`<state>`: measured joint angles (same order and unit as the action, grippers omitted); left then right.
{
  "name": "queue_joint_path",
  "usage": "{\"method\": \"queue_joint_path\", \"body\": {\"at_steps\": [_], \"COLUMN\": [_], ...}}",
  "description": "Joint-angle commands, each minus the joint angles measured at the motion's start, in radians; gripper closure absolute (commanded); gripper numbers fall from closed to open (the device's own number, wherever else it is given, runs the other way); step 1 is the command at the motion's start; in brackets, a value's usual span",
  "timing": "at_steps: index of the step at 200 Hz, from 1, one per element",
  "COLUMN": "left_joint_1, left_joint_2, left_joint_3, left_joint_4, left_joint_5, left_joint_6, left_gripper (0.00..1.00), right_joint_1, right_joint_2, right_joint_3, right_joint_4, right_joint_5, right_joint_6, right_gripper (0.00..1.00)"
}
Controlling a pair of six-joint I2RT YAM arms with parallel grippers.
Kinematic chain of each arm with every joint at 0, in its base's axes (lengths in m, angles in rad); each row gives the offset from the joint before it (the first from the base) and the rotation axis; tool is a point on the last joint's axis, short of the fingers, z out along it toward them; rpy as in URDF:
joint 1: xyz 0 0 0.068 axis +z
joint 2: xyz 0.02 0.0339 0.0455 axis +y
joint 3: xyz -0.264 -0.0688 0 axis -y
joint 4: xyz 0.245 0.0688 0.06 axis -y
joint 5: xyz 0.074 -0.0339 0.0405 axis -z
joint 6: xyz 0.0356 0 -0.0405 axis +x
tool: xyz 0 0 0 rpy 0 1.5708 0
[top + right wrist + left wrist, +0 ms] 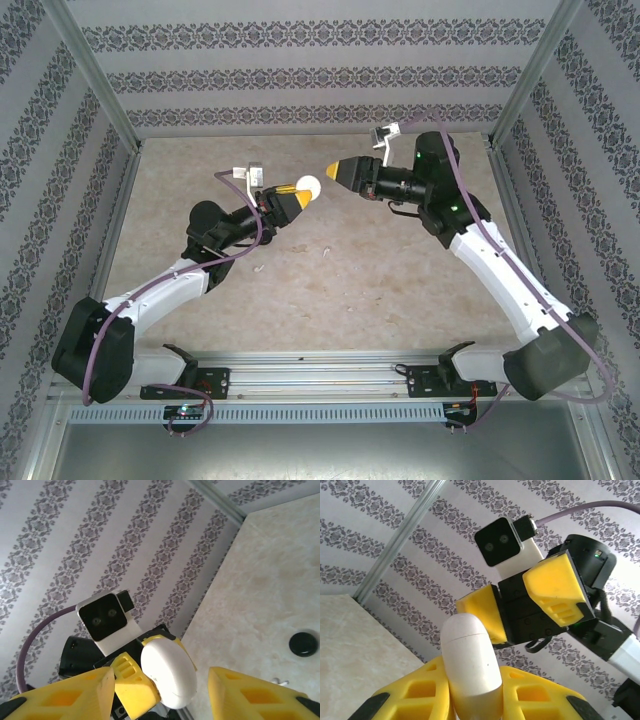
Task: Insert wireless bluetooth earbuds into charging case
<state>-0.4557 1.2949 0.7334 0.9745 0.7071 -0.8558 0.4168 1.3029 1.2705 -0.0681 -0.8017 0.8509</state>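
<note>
Left gripper point(298, 193) around white charging case point(310, 185)

Both arms are raised with bent elbows, wrists turned toward each other. The left gripper point(298, 195) is clamped on a white charging case point(309, 186). The right gripper point(336, 172), its jaws parted, points at it from just beside.

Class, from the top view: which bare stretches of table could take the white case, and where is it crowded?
Bare table lies between left arm and right arm, back from the front rail, and along the back wall. Crowded: mid-table, where the left gripper, shut on the white case, faces the right gripper.
</note>
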Motion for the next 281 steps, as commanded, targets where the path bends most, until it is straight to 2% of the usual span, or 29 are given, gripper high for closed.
{"method": "queue_joint_path", "body": {"at_steps": [1, 47, 75, 104, 159, 204, 227, 281], "left_joint_1": [0.006, 0.008, 0.010, 0.013, 0.023, 0.029, 0.032, 0.052], "left_joint_2": [-0.021, -0.011, 0.005, 0.010, 0.012, 0.013, 0.008, -0.032], "left_joint_3": [0.037, 0.053, 0.041, 0.043, 0.058, 0.063, 0.068, 0.066], "left_joint_4": [0.084, 0.118, 0.179, 0.186, 0.131, 0.071, 0.037, -0.051], "left_joint_5": [0.044, 0.060, 0.049, 0.052, 0.059, 0.067, 0.065, 0.069], "left_joint_6": [-0.072, -0.105, -0.144, -0.157, -0.165, -0.169, -0.164, -0.099], "left_gripper": [1.00, 1.00, 1.00, 1.00, 1.00, 1.00, 0.91, 0.65], "right_joint_1": [0.020, 0.047, 0.054, 0.056, 0.069, 0.080, 0.085, 0.083], "right_joint_2": [0.017, 0.076, 0.103, 0.104, 0.106, 0.116, 0.110, 0.101], "right_joint_3": [0.034, 0.034, 0.027, 0.024, 0.029, 0.061, 0.091, 0.116], "right_joint_4": [0.087, 0.181, 0.270, 0.279, 0.241, 0.184, 0.080, -0.006], "right_joint_5": [-0.083, -0.142, -0.177, -0.186, -0.192, -0.191, -0.166, -0.136], "right_joint_6": [0.019, 0.083, 0.150, 0.155, 0.116, 0.053, -0.046, -0.133], "right_gripper": [0.48, 0.48, 0.55, 0.67, 0.66, 0.76, 0.81, 0.84]}}
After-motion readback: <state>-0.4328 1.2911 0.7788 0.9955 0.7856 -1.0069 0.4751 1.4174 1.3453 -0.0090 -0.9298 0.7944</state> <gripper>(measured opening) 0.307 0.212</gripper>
